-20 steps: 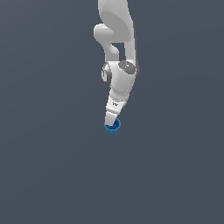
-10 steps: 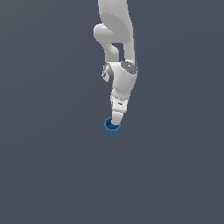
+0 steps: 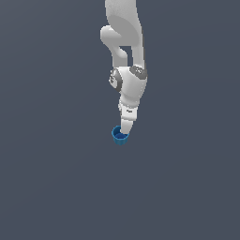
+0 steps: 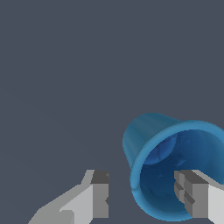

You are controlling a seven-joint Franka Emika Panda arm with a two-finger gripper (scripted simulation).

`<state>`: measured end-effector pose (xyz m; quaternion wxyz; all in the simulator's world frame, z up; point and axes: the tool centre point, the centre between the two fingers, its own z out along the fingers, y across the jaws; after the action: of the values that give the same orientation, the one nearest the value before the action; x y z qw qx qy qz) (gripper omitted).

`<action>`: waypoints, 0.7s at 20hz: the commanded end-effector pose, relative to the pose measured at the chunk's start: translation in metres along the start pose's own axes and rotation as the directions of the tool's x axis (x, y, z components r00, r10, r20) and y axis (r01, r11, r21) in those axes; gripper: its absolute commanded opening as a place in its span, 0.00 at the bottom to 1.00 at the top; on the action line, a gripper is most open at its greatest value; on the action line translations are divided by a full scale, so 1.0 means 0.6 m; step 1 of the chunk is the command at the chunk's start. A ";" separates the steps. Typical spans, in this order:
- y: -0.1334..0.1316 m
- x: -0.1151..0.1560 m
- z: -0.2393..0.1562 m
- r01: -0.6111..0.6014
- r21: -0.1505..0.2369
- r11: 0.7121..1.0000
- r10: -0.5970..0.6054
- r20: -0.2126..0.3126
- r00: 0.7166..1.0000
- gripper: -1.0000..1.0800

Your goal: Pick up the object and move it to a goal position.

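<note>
Plain dark grey bench filled the exterior view, where the white arm [image 3: 127,70] hung down from the top centre and the gripper [image 3: 125,131] met the blue cup [image 3: 119,136] just below the frame's middle, the arm hanging a little more upright than earlier. Through the wrist view, in the lower right, the jaws stood open, one finger [image 4: 192,192] inside the hollow and the other outside the wall, not yet clamped; the cup looked light, rigid and slick, best pinched across its thin rim.
</note>
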<state>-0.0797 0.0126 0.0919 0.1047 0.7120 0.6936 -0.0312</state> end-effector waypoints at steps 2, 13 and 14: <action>-0.001 0.000 0.013 0.002 0.001 1.000 -0.002 0.000 1.000 0.62; -0.001 0.000 0.047 0.006 0.000 1.000 -0.006 0.000 1.000 0.62; -0.001 0.000 0.047 0.006 0.000 1.000 -0.006 0.000 1.000 0.00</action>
<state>-0.0778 0.0074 0.0643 0.1044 0.7099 0.6958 -0.0318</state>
